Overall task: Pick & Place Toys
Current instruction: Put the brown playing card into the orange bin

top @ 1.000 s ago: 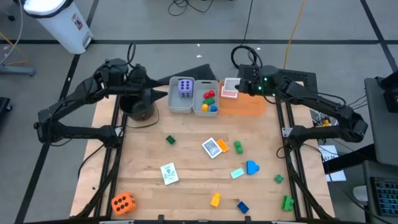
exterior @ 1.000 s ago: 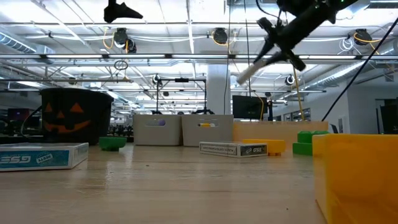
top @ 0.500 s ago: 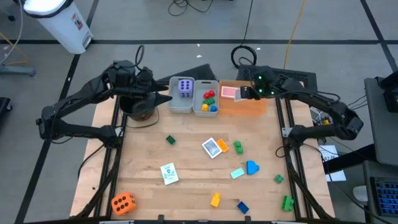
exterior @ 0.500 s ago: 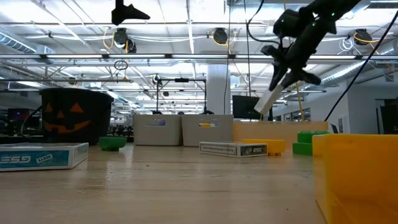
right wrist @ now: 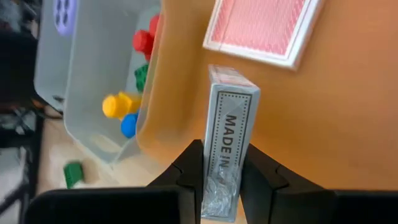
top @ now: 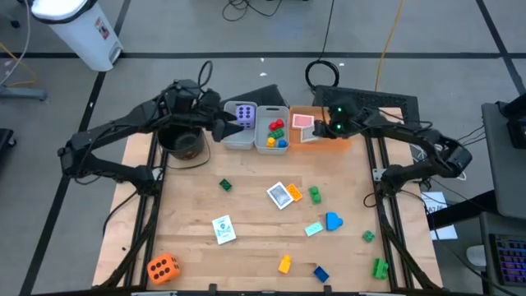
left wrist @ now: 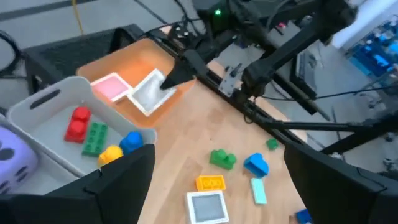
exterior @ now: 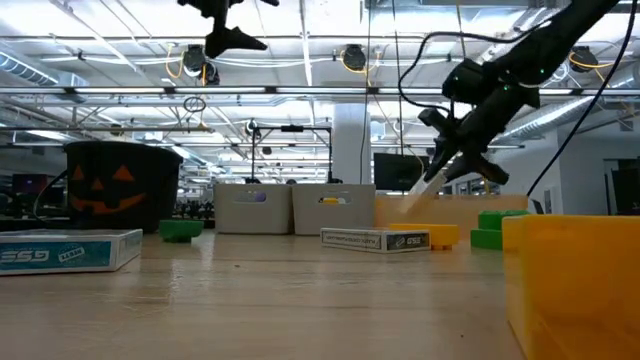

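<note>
My right gripper (right wrist: 222,163) is shut on a grey card box (right wrist: 227,134) and holds it over the flat orange tray (top: 333,141), beside a red-backed card box (right wrist: 258,28) lying flat in the tray. My left gripper (top: 230,127) hangs open and holds nothing above the grey bin with the purple die (top: 244,115). The neighbouring bin (top: 265,146) holds red, green, yellow and blue bricks. Loose bricks, card boxes (top: 283,195) and an orange die (top: 163,267) lie on the wooden table. My right gripper pinches the grey card box by its two broad faces (right wrist: 219,177) between its two fingers, at the box's upper end. The fingers slant down from the table's far right and lie along the box. The box tilts downward (exterior: 415,195); whether its lower end touches the tray cannot be told.
A black pumpkin bucket (top: 182,141) stands left of the bins, under the left arm. Loose toys lie across the middle and near part of the table: green (top: 225,186), blue (top: 333,220) and yellow (top: 284,264) bricks. Bare wood lies at the left.
My right gripper has come down toward the orange tray with the grey card box and tipped more steeply downward; the box now points at the tray. My left gripper has moved toward the table's right, from over the bucket to over the purple die's bin, staying open.
</note>
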You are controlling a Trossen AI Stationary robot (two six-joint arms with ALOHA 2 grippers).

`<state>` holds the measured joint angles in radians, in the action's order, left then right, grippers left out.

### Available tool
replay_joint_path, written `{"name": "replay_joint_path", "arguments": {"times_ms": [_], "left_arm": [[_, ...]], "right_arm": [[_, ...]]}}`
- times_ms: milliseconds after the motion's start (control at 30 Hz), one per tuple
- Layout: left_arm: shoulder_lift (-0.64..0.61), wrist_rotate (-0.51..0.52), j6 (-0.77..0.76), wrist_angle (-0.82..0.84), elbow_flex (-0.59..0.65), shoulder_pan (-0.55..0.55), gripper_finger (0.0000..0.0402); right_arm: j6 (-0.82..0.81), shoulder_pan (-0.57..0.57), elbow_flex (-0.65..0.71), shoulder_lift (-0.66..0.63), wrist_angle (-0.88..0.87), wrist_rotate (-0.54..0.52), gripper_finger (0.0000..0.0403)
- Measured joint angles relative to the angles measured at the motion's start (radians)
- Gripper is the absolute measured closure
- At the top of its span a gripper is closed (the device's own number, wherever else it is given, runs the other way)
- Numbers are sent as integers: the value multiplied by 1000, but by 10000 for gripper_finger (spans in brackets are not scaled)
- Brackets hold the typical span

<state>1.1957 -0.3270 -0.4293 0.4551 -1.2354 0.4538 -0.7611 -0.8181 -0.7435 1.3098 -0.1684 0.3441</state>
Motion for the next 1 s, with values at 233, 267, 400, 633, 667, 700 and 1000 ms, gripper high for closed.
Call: {"name": "replay_joint_path", "arguments": {"times_ms": [233, 267, 400, 633, 667, 700, 1000], "left_arm": [[10, -38, 1, -71, 0, 7, 39], [9, -40, 1, -75, 0, 9, 39], [10, -42, 1, -69, 0, 11, 39], [10, -42, 1, -64, 0, 11, 39], [10, -42, 1, -64, 0, 11, 39], [10, -42, 1, -64, 0, 10, 39], [10, -42, 2, -64, 0, 11, 39]], "right_arm": [[-80, -1, 83, 3, 151, 3, 348], [-91, -1, 86, 10, 160, 14, 348], [-139, -1, 82, 65, 248, 57, 348], [-163, 0, 40, 156, 270, 77, 348], [-162, 0, 33, 164, 270, 76, 348], [-159, 1, 29, 171, 271, 76, 348], [-138, 1, 12, 194, 248, 91, 348]]}}
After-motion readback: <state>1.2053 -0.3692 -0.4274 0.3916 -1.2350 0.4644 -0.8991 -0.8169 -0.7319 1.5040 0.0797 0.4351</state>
